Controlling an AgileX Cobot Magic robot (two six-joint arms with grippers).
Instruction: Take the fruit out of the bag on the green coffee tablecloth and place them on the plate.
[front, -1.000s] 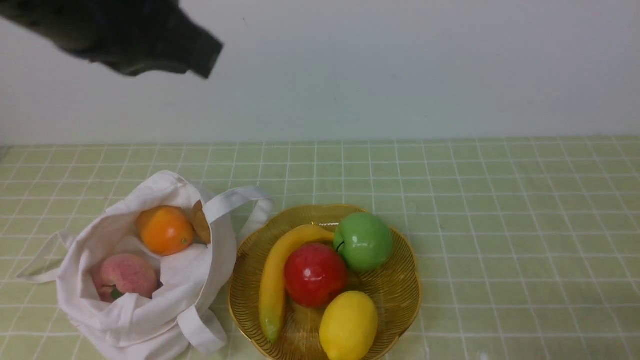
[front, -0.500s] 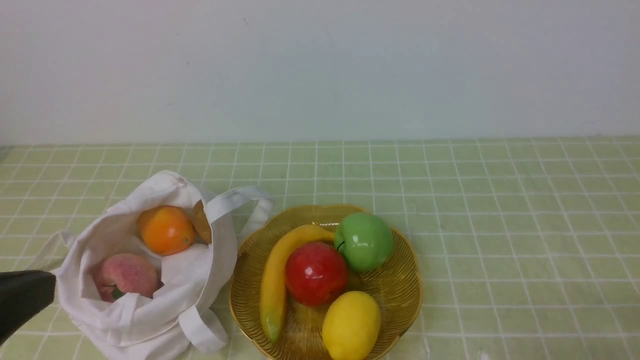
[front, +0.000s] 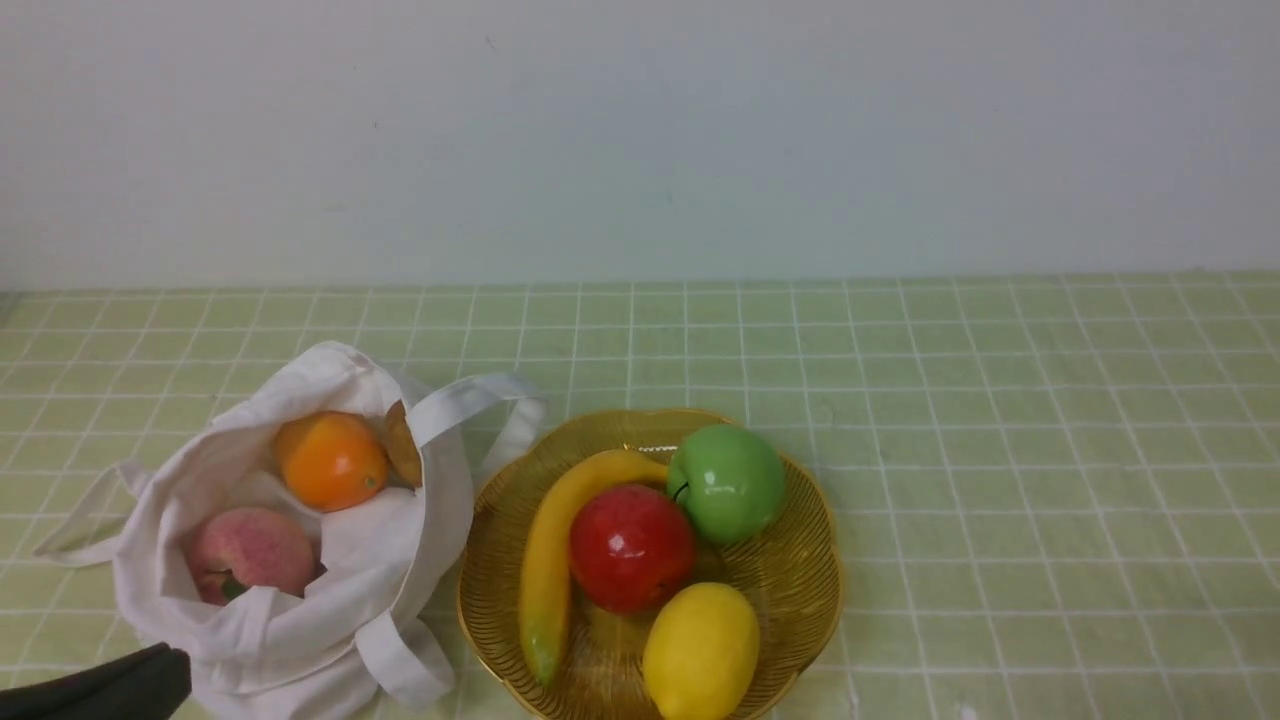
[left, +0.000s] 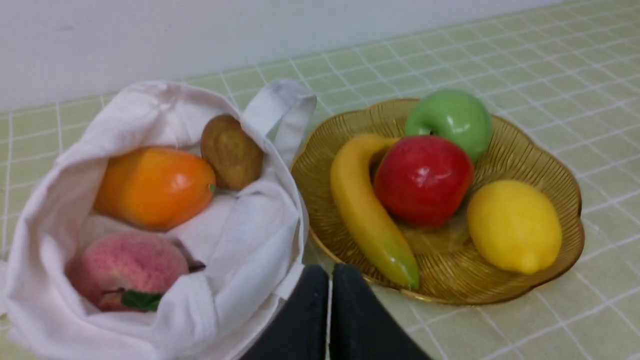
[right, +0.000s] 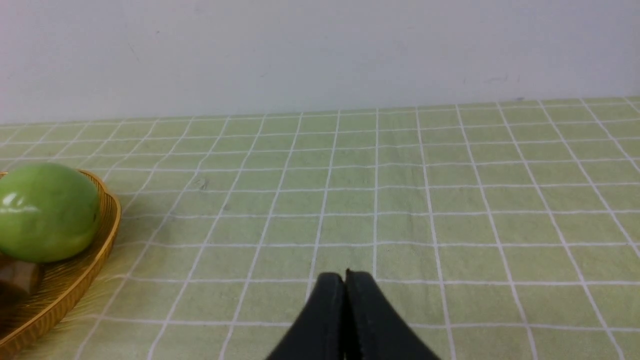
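Left claw (left: 330, 271), jaws together and empty, sits lower left in the front view by the bag (front: 395, 540), whose slack mouth gapes to bare peach (front: 250, 552), orange (front: 330, 460) and brown fruit (front: 402, 447) for lifting onto the plate (front: 805, 590) just beside it at bottom centre; right claw (right: 345, 276), likewise closed, hangs over cloth (front: 1000, 450).

Front cam: brown fruit (front: 402, 447) behind bag strap (front: 462, 398)

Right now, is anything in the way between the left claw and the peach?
Yes. The rim of the bag lies between the shut left gripper and the peach. From above, the mouth is open and most of the peach shows.
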